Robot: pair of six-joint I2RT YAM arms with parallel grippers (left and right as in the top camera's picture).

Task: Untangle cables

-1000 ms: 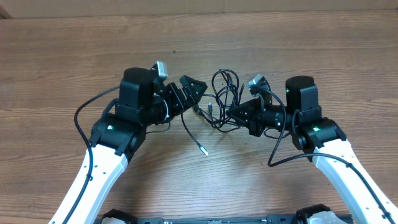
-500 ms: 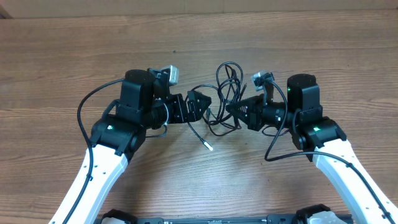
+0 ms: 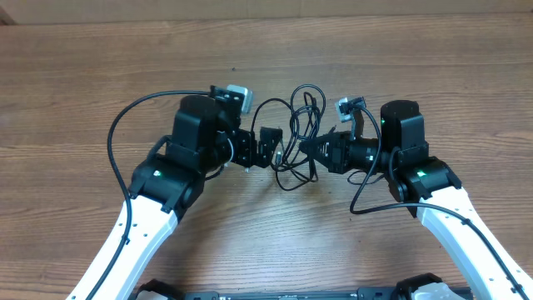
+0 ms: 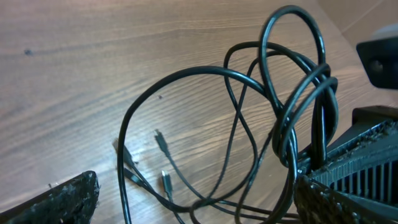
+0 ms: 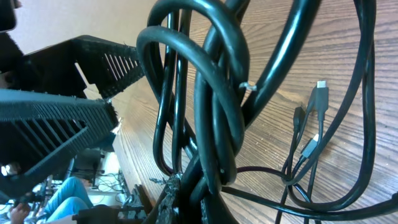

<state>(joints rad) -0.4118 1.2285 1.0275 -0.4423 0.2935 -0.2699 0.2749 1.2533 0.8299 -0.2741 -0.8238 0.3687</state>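
Overhead, left gripper (image 3: 268, 150) gapes wide by the cables (image 3: 298, 112); right wrist cam also shows right gripper (image 5: 194, 190), 2 fingers clamped on them.

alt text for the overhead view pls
The right gripper is shut on a looping tangle of thin black cables over a brown wooden table. The left gripper is open and faces the tangle from the other side.

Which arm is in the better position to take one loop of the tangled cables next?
The left. The left hand is open and faces the cables, with loops right in front of it. The right hand is shut on the bundle, so it probably serves best as the anchor.
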